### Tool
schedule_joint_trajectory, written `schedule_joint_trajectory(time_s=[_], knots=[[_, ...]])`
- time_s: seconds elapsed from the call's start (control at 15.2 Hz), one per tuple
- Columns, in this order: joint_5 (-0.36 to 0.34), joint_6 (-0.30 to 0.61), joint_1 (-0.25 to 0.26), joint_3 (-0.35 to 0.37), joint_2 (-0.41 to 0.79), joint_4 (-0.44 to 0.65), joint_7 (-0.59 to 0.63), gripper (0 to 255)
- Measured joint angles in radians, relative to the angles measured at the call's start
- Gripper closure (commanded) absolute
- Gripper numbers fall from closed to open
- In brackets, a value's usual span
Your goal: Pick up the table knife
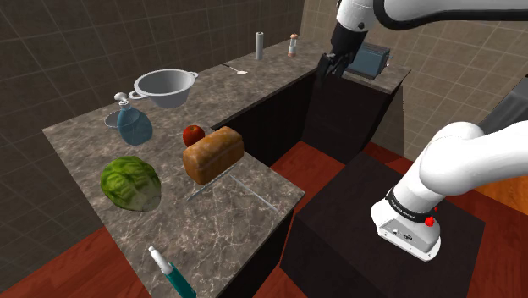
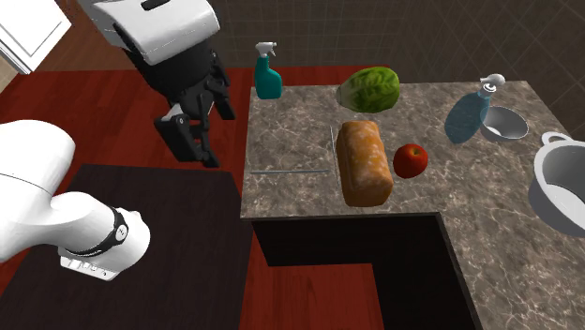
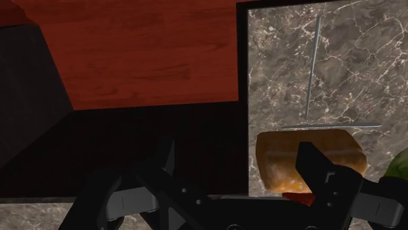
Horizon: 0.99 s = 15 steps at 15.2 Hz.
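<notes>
The marbled tabletop [image 2: 469,216] is carrying everything. The white arm [image 2: 155,28] is reaching in from beyond its edge, hanging over the dark stand [image 2: 159,211] and the red floor [image 3: 144,59] rather than over the stone. In the second exterior view the jaws are hovering at about 11 o'clock from the tabletop's near corner. They are standing well apart with nothing between them, which suits a hand that has not yet begun a grasp.

The grey colander [image 2: 562,183] is resting far off at 3 o'clock, out of the way. The loaf of bread [image 2: 364,164] is lying mid-tabletop, with the lettuce [image 2: 368,89] at its 12 o'clock and the spray bottle [image 2: 268,73] standing at its 11 o'clock by the edge. The apple [image 2: 410,160] is sitting just beside the loaf at 3 o'clock.

The table knife [image 2: 286,172] seems to be the long thin grey sliver lying flat at the loaf's 9 o'clock, running toward the edge nearest the arm, so the reach is looking short. A shorter thin strip [image 2: 333,141] is lying crosswise against the loaf; I cannot tell whether it belongs to the knife. Lying so flat, the knife is probably calling for a low pinch across its width, away from the end the loaf is crowding.
</notes>
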Motion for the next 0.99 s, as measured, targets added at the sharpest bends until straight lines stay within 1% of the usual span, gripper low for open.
schedule_joint_trajectory(time_s=[0.26,0.59,0.99], knots=[[0.024,0.107,0.021,0.045,0.039,-0.078,0.038,0],[0.046,0.269,0.041,0.110,0.145,-0.147,0.090,0],[0.054,0.452,0.055,0.191,0.298,-0.193,0.160,0]])
